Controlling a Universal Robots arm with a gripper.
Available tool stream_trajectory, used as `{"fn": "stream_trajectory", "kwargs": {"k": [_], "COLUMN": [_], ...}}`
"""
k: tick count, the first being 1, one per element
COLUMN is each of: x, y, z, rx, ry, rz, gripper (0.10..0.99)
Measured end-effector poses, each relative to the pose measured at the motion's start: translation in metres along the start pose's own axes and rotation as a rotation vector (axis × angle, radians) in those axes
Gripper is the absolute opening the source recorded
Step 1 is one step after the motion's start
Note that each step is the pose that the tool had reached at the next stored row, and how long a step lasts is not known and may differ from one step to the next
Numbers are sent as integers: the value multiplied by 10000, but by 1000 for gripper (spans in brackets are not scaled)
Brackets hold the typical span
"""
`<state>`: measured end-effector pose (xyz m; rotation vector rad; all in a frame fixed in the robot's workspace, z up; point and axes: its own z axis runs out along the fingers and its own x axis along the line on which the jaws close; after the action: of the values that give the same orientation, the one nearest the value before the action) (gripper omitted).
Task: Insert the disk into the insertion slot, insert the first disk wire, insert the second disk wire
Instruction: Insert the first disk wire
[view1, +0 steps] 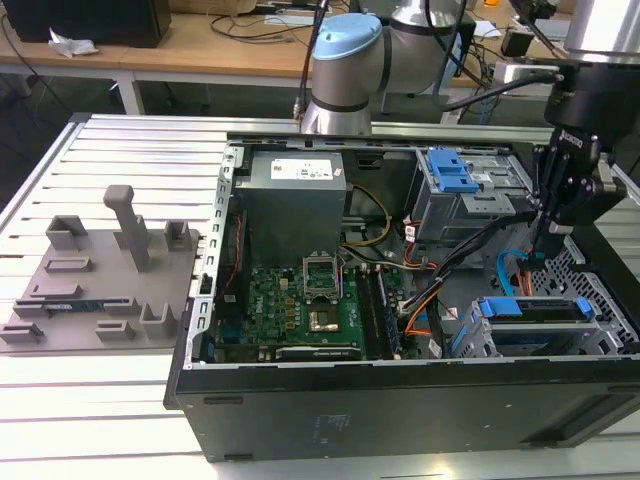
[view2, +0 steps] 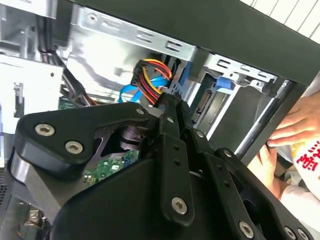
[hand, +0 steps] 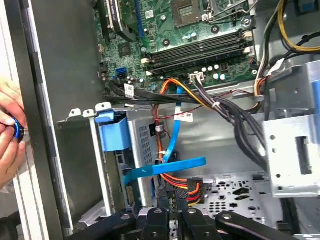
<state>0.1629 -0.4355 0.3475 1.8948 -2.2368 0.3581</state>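
The slatted tabletop (view1: 110, 400) carries an open computer case (view1: 400, 410) on the half toward the exterior view's right. The arm (view1: 345, 60) rises behind the case and reaches over its corner nearest the tabletop's edge on that side.

There the insertion slot (view1: 590, 340) sits low against the case wall that faces the tabletop's front edge. The disk (view1: 530, 309) is already seated in it. Its blue carrier runs lengthwise along that wall, parallel to the front edge.

The gripper (view1: 545, 250) hangs pointing almost straight down, just behind the slot on the side away from the front edge. The disk therefore lies just below it and toward that edge.

In the second wrist view the gripper (view2: 170, 102) has its fingers drawn together. A red, yellow and orange wire bundle (view2: 150, 77) ends right at the tips. In the first wrist view its black plug (hand: 194, 189) sits just beside the gripper (hand: 172, 200), under a flat blue cable (hand: 170, 167). I cannot tell whether the plug is pinched.
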Motion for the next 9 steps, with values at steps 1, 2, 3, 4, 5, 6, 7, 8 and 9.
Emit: {"fn": "stream_trajectory", "kwargs": {"k": [1,2,3,4,5,6,7,8,9], "x": [55,84,88,89,90,90,94,103,134], "y": [-9,-14,-12,-12,-12,-12,-13,-14,-18], "z": [14,17,19,19,18,20,21,22,23], "rx": [-20,-83,-105,-106,-102,-103,-104,-109,-122], "ry": [-122,-526,-748,-811,-846,-874,-884,-901,-973], "rz": [1,-10,-60,-95,-148,-237,-277,-292,-290], "gripper": [165,165,165,165,165,165,165,165,165]}}
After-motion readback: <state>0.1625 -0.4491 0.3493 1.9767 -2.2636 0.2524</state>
